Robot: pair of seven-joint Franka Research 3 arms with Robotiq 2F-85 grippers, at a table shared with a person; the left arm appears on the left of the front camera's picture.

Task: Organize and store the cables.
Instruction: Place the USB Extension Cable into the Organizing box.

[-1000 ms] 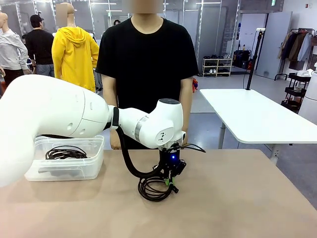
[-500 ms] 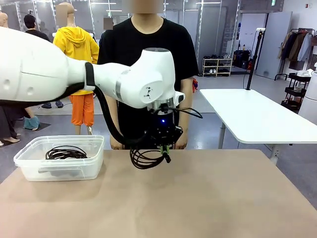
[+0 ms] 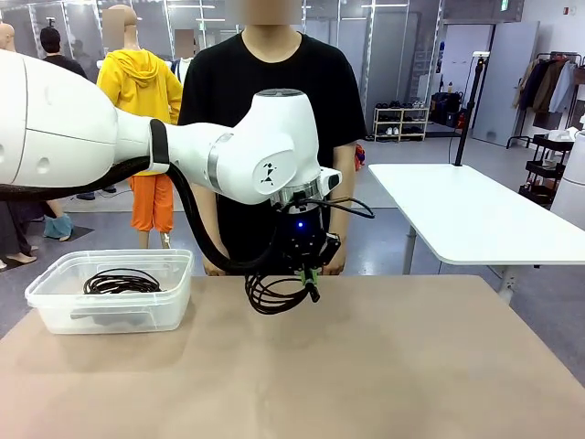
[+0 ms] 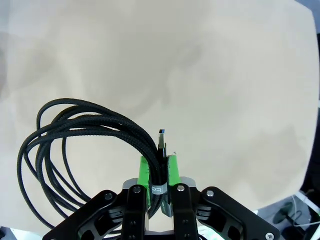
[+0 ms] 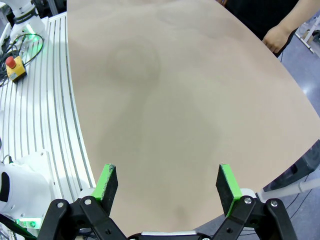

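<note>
Lifted off the matte tan table since a second ago, the braided black coil now hangs in the air near the far edge, pinched between the left gripper's green pads beside its plug. A second coil lies in the clear plastic bin at the far left corner. The right gripper's jaws stand wide, holding nothing.
</note>
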